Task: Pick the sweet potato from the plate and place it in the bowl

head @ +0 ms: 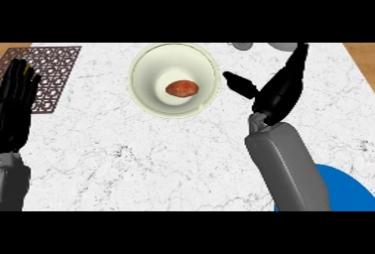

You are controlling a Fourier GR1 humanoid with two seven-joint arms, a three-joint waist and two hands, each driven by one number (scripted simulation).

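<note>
Fingers [296,62] of the right robot hand [277,96] stretch straight toward the far right of the worktop [132,163], with the thumb held out to the left; this robot hand is wide open and holds nothing. Just left of it stands the cream bowl [150,64], and the sweet potato [181,88] lies at the bowl's bottom. The sweet potato is a short reddish-brown oval with a lighter patch on top. Its long axis runs roughly left to right, and its left end is more pointed than its right. The blue plate [344,191] shows at the lower right, partly behind the right forearm. The left robot hand [16,106] rests open at the left edge, beside a brown lattice mat [51,62].
</note>
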